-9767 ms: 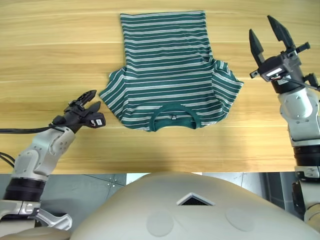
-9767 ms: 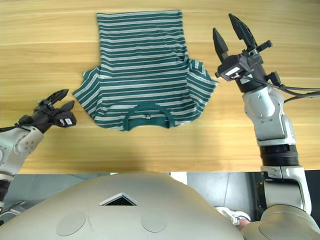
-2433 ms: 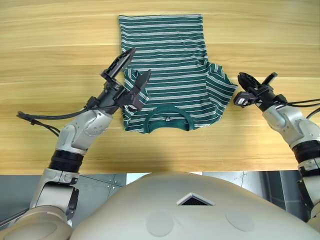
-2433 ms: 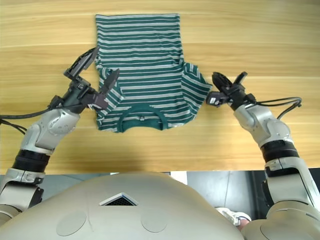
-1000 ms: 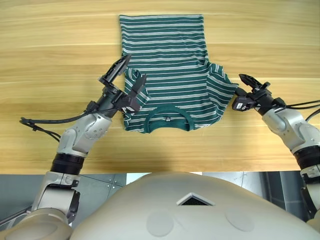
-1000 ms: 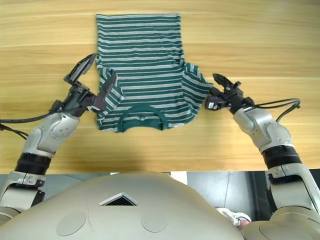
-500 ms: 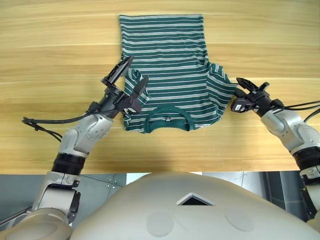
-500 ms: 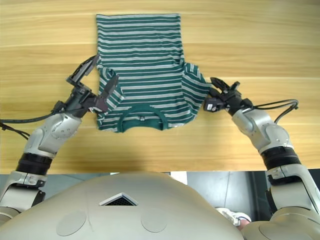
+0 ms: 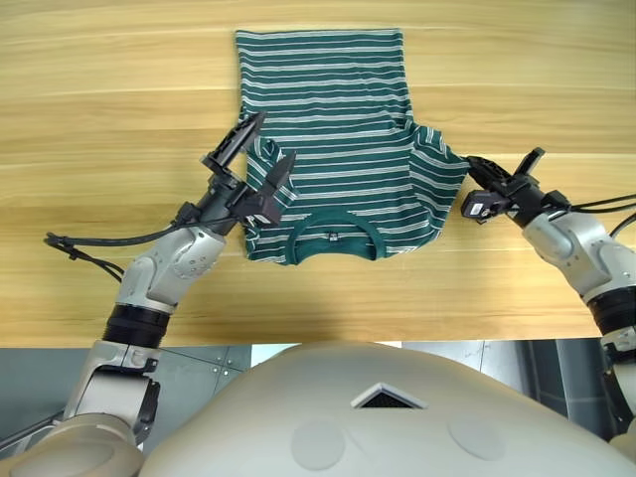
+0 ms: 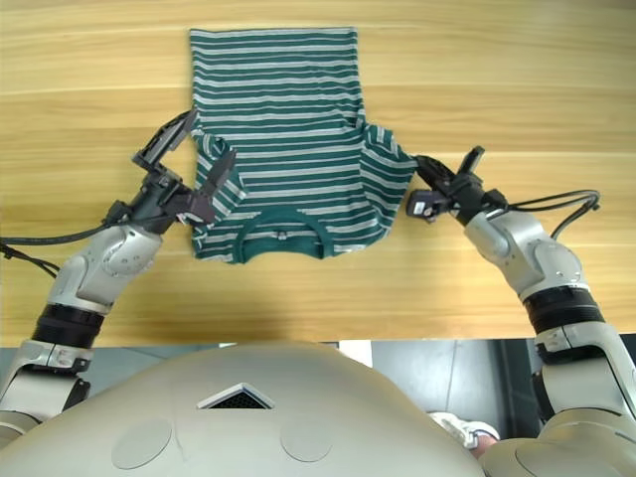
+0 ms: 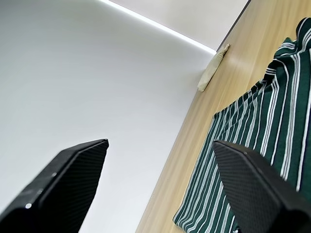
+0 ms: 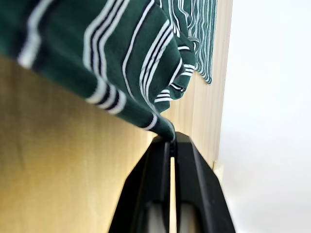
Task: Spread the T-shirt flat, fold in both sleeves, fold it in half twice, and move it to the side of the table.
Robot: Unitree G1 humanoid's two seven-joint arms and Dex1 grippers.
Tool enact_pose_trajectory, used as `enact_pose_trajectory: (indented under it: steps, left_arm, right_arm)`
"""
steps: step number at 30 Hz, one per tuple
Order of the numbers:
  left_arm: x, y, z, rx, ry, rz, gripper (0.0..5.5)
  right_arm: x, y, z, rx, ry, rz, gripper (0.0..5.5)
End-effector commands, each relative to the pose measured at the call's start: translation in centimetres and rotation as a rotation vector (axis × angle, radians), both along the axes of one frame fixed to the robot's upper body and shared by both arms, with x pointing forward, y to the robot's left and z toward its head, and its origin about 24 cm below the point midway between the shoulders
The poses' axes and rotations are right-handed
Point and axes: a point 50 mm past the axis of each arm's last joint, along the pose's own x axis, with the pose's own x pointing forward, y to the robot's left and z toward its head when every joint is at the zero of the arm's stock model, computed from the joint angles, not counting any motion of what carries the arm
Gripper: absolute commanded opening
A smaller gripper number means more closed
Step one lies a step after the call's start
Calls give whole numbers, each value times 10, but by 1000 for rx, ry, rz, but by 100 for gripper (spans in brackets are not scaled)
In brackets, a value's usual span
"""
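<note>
Seemingly limp green-striped cotton T-shirt, best held at the sleeve hem the right fingers pinch; left fingers gape empty.

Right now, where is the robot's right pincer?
In the eye views, the right pincer sits on the robot's right, shut on the T-shirt at its sleeve edge, low over the table.

One T-shirt, one table, one left hand, one right hand
</note>
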Motion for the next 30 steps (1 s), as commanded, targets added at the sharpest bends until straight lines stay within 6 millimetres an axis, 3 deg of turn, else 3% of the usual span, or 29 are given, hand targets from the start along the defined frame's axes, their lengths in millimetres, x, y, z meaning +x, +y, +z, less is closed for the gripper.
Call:
enact_pose_trajectory:
  steps: [1,21,27,30]
  left_arm:
    - [-2,-1,-1,13,4,-11,401]
    - [2,3,-3,-10,-1,30,401]
    - [5,2,-6,-5,3,32,401]
    - [7,-1,-8,-5,7,27,401]
  right_arm:
    - [-29,4,-37,-46,188,9,1]
    - [5,28,0,130,-115,25,1]
    - [-5,68,15,322,-80,195,1]
    - [-4,77,17,343,-72,229,1]
